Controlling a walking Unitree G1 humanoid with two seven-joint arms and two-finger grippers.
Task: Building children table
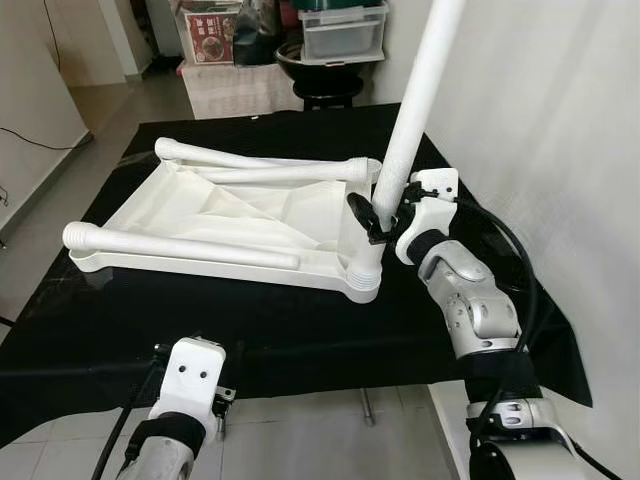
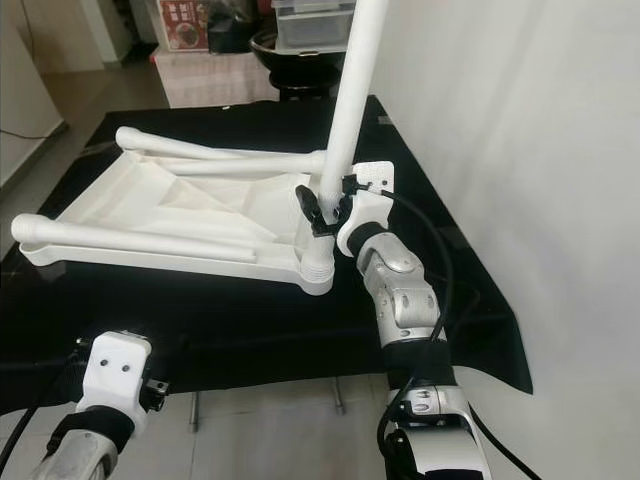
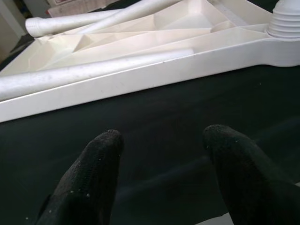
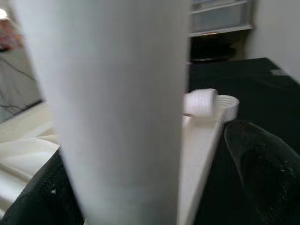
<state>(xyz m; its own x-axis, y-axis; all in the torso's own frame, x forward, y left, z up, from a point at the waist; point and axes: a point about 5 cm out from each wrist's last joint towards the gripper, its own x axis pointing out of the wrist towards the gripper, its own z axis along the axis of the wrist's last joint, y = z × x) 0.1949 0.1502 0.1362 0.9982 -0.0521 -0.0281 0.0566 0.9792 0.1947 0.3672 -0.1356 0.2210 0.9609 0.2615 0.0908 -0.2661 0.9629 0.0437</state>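
Observation:
The white children's table top [image 1: 200, 263] lies upside down on a black cloth [image 1: 300, 330]. A loose white leg [image 1: 180, 246] rests along its front edge, and two more legs [image 1: 262, 166] lie crossed at the back. My right gripper [image 1: 376, 216] is open around a fourth leg [image 1: 415, 100], which stands upright with the ribbed lower end in the corner socket [image 1: 365, 276]. In the right wrist view that leg [image 4: 112, 108] stands between the fingers [image 4: 262, 164]. My left gripper [image 3: 161, 154] hovers open over the cloth, in front of the table top's front edge.
A white wall [image 1: 560, 120] runs close along the right side. At the back stand a black stool [image 1: 328, 70], clear storage drawers [image 1: 343, 28] and a box [image 1: 210, 35]. The cloth's front edge hangs over tiled floor [image 1: 330, 440].

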